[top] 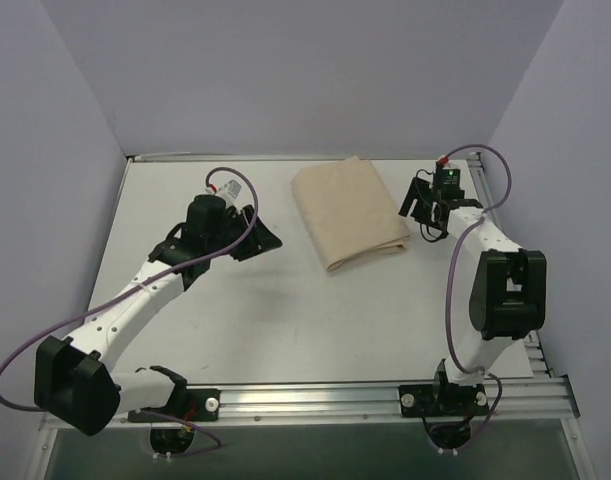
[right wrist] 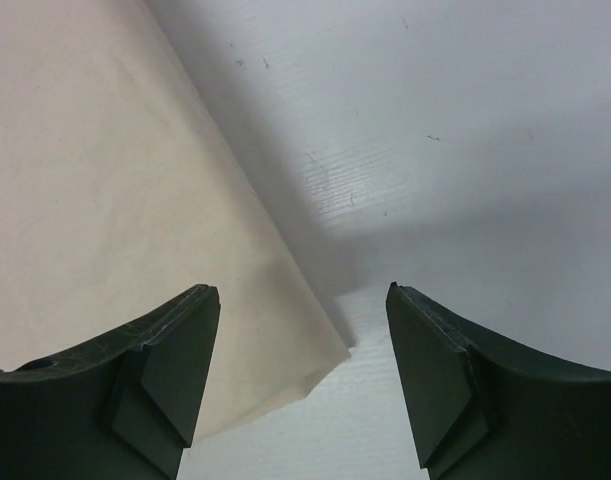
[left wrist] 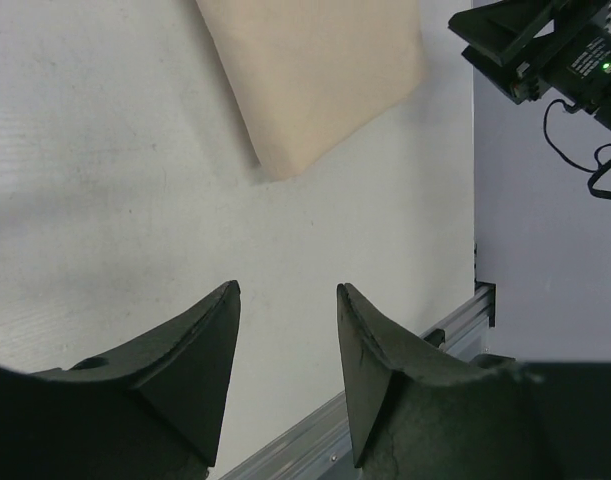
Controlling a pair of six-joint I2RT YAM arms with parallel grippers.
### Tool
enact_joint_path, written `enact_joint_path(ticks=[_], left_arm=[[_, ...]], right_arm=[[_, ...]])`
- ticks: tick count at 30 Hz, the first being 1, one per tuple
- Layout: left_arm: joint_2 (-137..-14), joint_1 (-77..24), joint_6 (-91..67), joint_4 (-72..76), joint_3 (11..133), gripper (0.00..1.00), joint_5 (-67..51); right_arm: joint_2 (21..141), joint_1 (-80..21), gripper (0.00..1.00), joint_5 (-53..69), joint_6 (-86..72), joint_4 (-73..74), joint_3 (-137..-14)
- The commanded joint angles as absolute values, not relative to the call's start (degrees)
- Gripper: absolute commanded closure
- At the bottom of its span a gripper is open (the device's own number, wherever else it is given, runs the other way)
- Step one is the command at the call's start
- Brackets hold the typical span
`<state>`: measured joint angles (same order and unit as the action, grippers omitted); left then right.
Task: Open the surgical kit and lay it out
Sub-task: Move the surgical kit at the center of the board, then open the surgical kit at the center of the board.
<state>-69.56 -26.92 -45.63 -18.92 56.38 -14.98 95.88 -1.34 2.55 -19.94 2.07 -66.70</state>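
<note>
Right fingers wide over wrap corner, overlap visible only from wrist; left fingers parted, empty.

A white desk fills the floor of the enclosure. Its surface is matte, with a few faint scratches that show in the right wrist view. Plain pale lilac walls stand at the back and both sides. A silver aluminium rail runs along the desk's near edge.

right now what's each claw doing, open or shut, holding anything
Left claw: open, empty, apart from the folded beige cloth wrap.
Right claw: open, empty, at the wrap's corner.
</note>
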Motion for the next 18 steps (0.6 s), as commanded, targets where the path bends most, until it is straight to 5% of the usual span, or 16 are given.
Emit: enact_joint_path(ticks=[1, 5, 7, 8, 12, 18], left_arm=[[-74.52, -27.68, -44.38, -15.29, 61.77, 0.47, -15.20], [-78.13, -28.39, -44.47, -13.62, 63.45, 0.48, -16.08], [-80.15, -28.39, -44.30, -13.97, 64.42, 0.48, -16.43], [-80.77, -28.39, -44.21, -14.32, 65.55, 0.47, -16.78], [-83.75, -28.65, -42.02, -16.69, 68.99, 0.48, -17.05], [-84.29, -28.56, -40.43, -23.55, 73.12, 0.48, -15.82]], right_arm=[[102.11, 2.45, 0.31, 16.93, -17.93, 0.71, -68.38], [108.10, 3.16, 0.18, 27.59, -16.17, -2.98, -70.57], [109.51, 3.51, 0.23, 28.65, -17.31, -4.30, -69.79], [109.77, 3.78, 0.29, 29.09, -17.75, -5.61, -69.26], [108.03, 3.34, 0.78, 30.59, -19.16, -8.70, -66.36], [104.24, 1.41, 0.55, 30.85, -20.21, -9.32, -63.28]])
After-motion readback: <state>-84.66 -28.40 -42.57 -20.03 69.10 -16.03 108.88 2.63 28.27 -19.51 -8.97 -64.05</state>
